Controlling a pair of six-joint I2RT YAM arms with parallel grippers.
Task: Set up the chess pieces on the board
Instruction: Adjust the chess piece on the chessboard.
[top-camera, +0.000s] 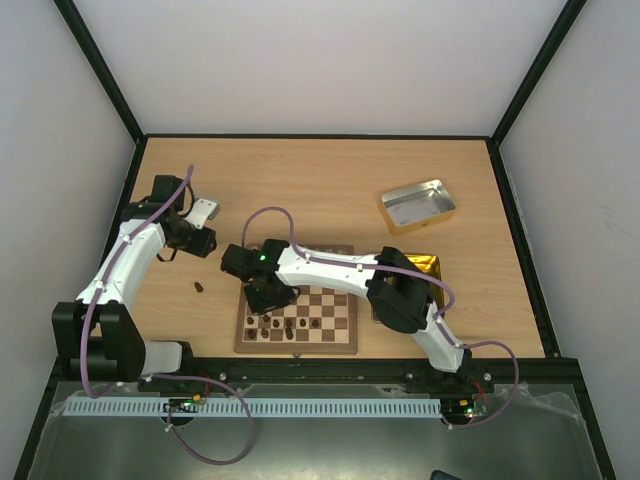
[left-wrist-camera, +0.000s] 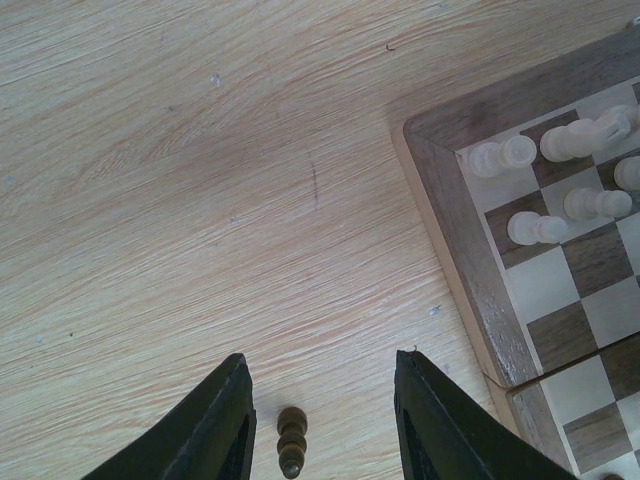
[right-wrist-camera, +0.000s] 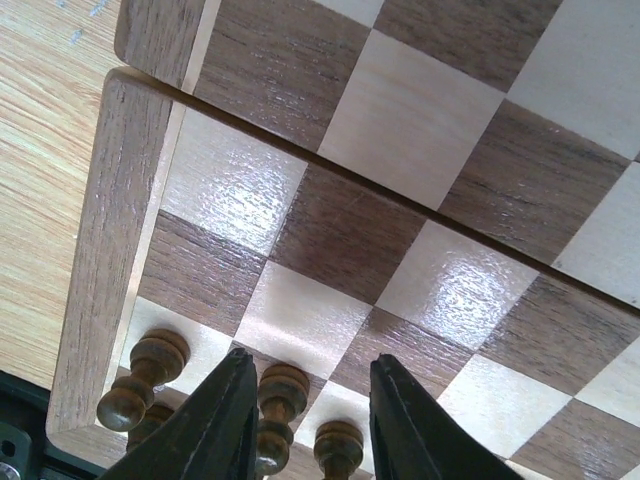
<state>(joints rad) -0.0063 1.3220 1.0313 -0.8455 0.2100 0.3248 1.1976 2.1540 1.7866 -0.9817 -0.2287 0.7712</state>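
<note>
Your left claw (left-wrist-camera: 320, 372) stands half open well above and short of a dark piece (left-wrist-camera: 291, 440) lying on the counter (left-wrist-camera: 200, 200), probably to grasp it. Your right claw (right-wrist-camera: 310, 362) hangs open, empty, over the board (right-wrist-camera: 95, 250) corner.

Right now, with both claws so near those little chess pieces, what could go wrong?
1. The right claw hangs open over crowded dark pieces in a corner of the board. Closing or shifting there could topple the neighbours.
2. The left claw hovers above and short of a lone dark piece lying flat on the table. It might roll or squirt out of a pinch.
</note>
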